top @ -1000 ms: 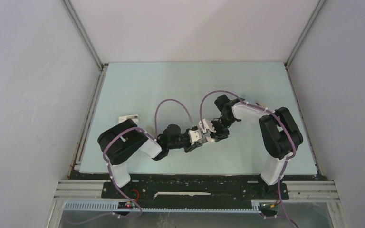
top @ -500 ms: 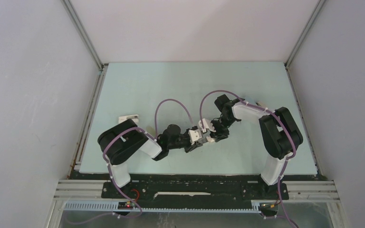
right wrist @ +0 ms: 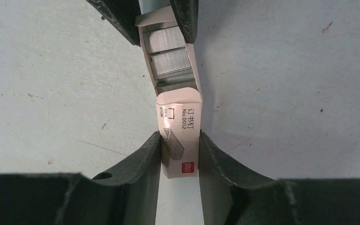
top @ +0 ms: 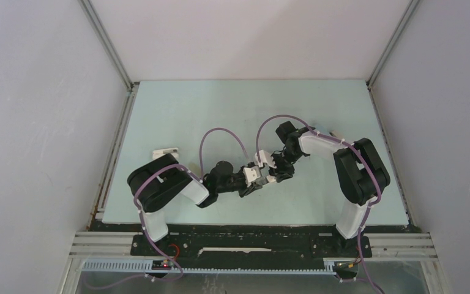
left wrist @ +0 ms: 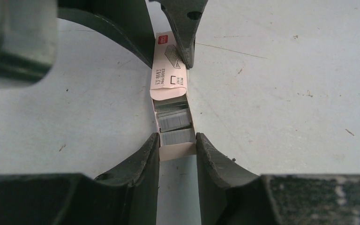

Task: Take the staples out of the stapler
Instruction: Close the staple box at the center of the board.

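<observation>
Cardboard, pinkish-white, is what both arms have hold of: a little staple box (right wrist: pixel 178 108) strung between them near the middle of the table (left wrist: pixel 286 93). Starting at the left, the left jaws are narrowed onto the open end of the inner tray (left wrist: pixel 178 151), one on each side wall. Between and just beyond them lie the staples (left wrist: pixel 174 123), silvery-grey blocks sitting in the tray one after another along its length (three or so show; more may hide further in). Further right the printed sleeve (left wrist: pixel 168 75) covers the rest of the tray, and the right jaws are clamped narrow on its far end, again side to side.

So the box's long axis runs straight from one pair of jaws to the other. The staples sit in the bared stretch of tray, partly between the left jaws and well clear of the right. My read is that the coming move is a push along that axis, sliding the tray into the sleeve, and that any twist would bind tray against sleeve. Whether the box rests on the table or hangs just above it I cannot tell.
</observation>
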Tool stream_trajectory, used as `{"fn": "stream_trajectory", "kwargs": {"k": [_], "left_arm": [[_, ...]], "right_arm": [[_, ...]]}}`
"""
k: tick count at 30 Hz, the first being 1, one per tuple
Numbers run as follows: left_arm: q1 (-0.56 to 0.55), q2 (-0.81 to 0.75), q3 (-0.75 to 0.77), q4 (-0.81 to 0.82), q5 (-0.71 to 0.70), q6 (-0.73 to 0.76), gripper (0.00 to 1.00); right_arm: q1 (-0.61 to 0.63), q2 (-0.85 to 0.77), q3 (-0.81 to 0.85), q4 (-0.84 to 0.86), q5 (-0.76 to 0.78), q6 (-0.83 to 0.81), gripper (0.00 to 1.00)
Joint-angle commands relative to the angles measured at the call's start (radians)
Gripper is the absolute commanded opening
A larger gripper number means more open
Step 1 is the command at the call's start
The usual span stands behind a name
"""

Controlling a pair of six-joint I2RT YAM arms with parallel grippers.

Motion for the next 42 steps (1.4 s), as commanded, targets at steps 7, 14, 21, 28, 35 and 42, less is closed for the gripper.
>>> {"fn": "stream_trajectory", "kwargs": {"k": [7, 14, 21, 28, 35, 42], "left_arm": [[-0.018, 0.014, 0.014, 0.11, 0.081, -0.019, 0.31], [-0.017, 0.011, 0.014, 0.104, 0.12, -0.006, 0.31], [-0.018, 0.037, 0.042, 0.1, 0.142, -0.003, 0.31], [-0.012, 0.073, 0.059, 0.135, 0.133, -0.043, 0.31], [-0.009, 0.097, 0.063, 0.173, 0.077, -0.097, 0.31], [-0.012, 0.125, 0.066, 0.21, 0.052, -0.148, 0.31]], "right_arm": [[0.03, -0.002, 0.016, 0.054, -0.013, 0.022, 0.4], [0.036, -0.009, 0.013, 0.039, -0.012, -0.005, 0.4], [0.039, -0.029, -0.003, 0.013, -0.019, -0.056, 0.39], [0.045, -0.041, -0.019, 0.008, -0.019, -0.072, 0.39], [0.06, -0.049, -0.035, 0.024, -0.004, -0.051, 0.39], [0.069, -0.052, -0.036, 0.045, 0.003, -0.011, 0.39]]}}
